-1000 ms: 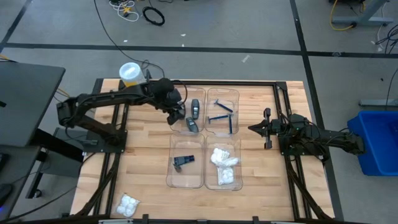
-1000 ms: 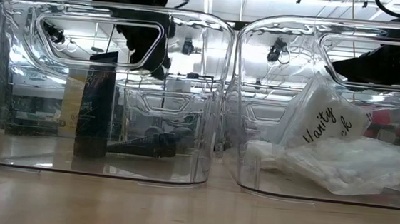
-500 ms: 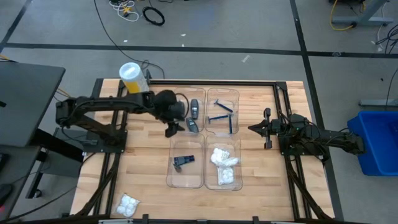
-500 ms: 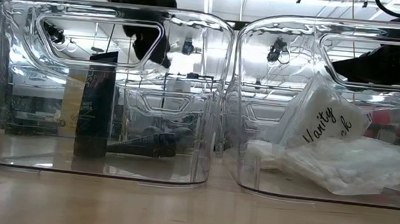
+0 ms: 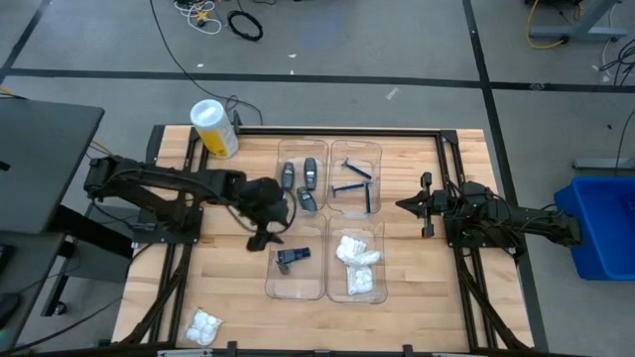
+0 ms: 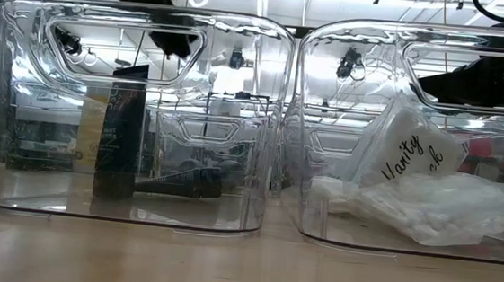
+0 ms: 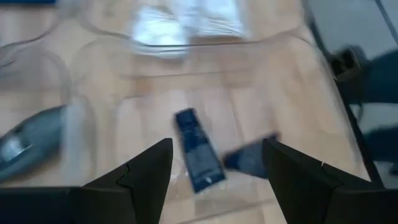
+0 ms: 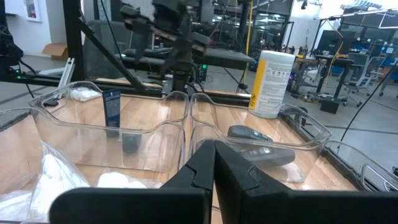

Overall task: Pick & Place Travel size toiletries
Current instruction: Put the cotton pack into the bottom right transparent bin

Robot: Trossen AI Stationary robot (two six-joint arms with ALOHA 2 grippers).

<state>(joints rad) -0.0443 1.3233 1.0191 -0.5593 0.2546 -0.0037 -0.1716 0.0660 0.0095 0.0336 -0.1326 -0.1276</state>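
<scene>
Toiletries sit sorted in the clear trays [image 5: 327, 288] — grey tubes [image 5: 299, 183], razors [image 5: 355, 185], white packets [image 5: 357, 260]. One packet [image 5: 204, 325] lies apart, probably next. Left gripper [image 5: 264, 238] hovers spread and empty beside the trays; right gripper [image 5: 409, 205] waits clenched — out of the way.

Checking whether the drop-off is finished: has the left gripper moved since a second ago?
Yes. In the high view the left gripper has left the tray compartment holding the grey tubes and now sits beside the tray with the dark piece.
</scene>
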